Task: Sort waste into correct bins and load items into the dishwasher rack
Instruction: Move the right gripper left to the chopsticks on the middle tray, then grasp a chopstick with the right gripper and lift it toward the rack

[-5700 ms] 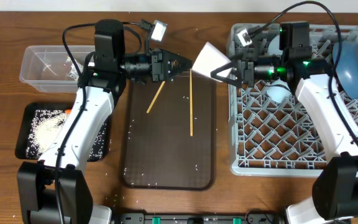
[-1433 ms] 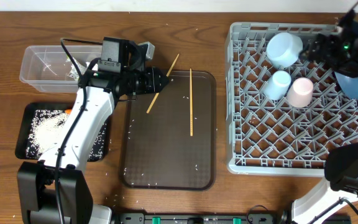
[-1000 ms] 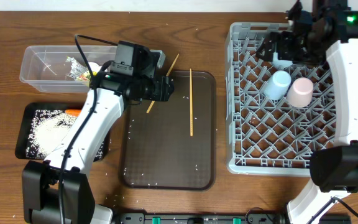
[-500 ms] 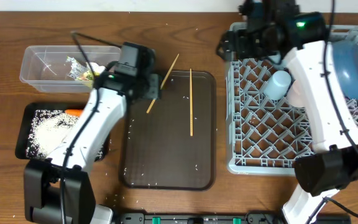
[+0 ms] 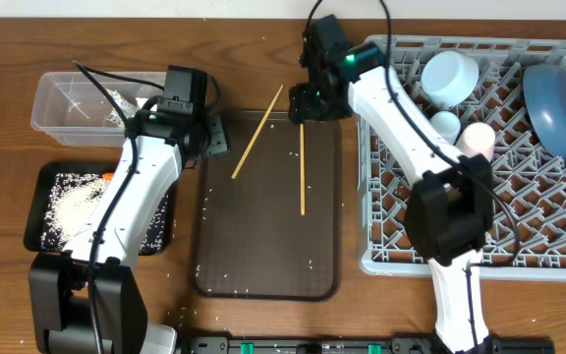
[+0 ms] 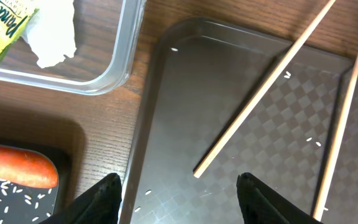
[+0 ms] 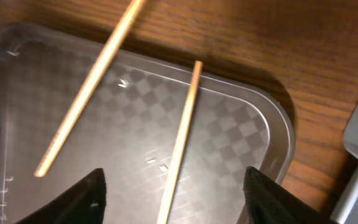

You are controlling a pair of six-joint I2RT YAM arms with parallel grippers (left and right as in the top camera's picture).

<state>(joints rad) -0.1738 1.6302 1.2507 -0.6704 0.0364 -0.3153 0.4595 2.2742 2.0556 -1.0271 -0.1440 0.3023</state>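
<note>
Over the chopsticks [image 5: 302,167] the right arm [image 5: 393,106] has arrived, both jaws apparently open, empty.

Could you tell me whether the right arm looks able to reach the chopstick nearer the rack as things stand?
Probably yes: the right claw hangs open over the chopstick's upper end, and nothing lies across it on the brown serving tray.

Only 1 bit of txt I can read, left wrist cam: red script on the yellow-green wrapper [image 6: 2,31] lying in the clear tub [image 6: 128,50]. Looks like "Pandan", 1st letter partly cut by the frame edge. Line above it is too cropped to read.
</note>
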